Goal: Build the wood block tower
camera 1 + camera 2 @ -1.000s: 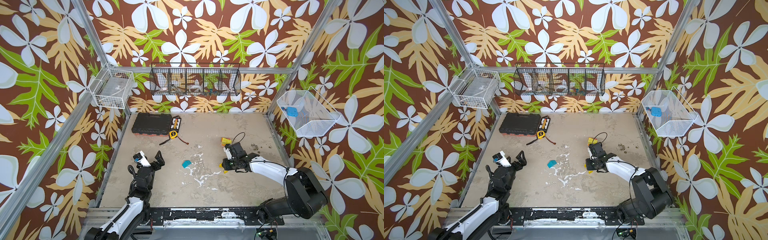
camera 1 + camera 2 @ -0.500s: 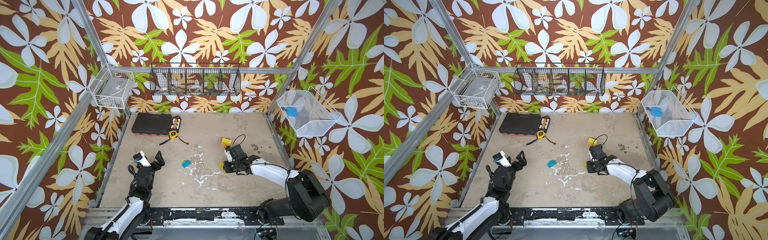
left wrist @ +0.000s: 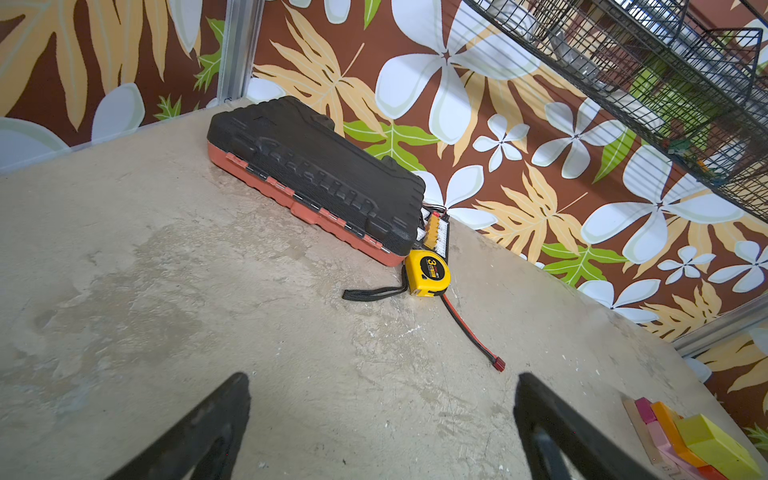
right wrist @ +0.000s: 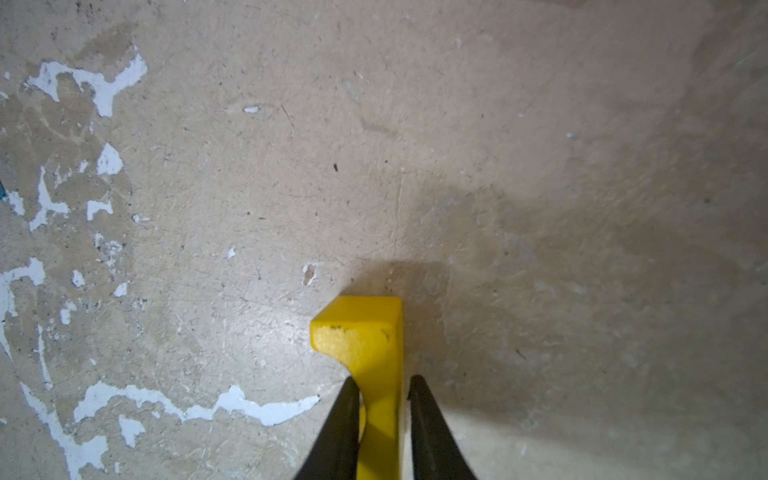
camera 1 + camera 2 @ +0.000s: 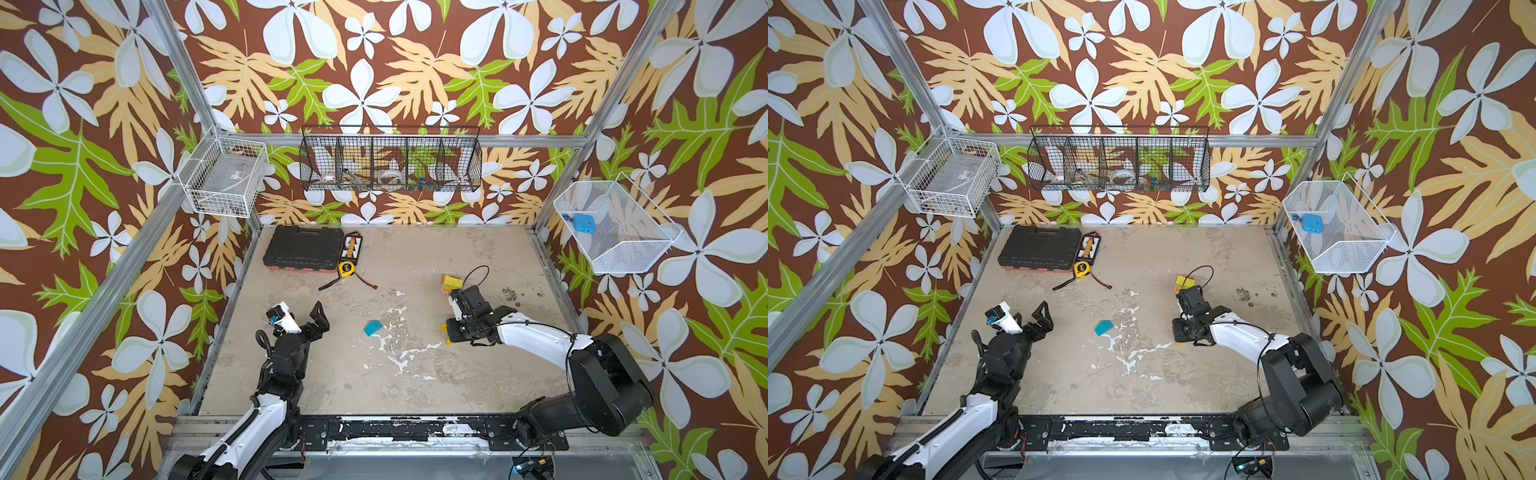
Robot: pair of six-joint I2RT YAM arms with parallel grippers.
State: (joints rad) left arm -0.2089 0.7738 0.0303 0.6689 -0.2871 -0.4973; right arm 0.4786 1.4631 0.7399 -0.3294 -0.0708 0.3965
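A low tower of yellow, green, orange and pink wood blocks stands right of the middle, just beyond my right wrist. The left wrist view catches its edge. My right gripper points down at the table, closing around a yellow arch-shaped block resting on the surface. A teal block lies alone near the table's middle. My left gripper hovers open at the left with nothing between its fingers.
A black tool case with a connector board beside it lies at the back left. A yellow tape measure and a red-black cable lie next to it. Wire baskets hang on the back wall and on the side walls.
My right gripper's jaws have narrowed around the yellow arch block, and the arm has shifted slightly toward the front. The left arm has not moved.
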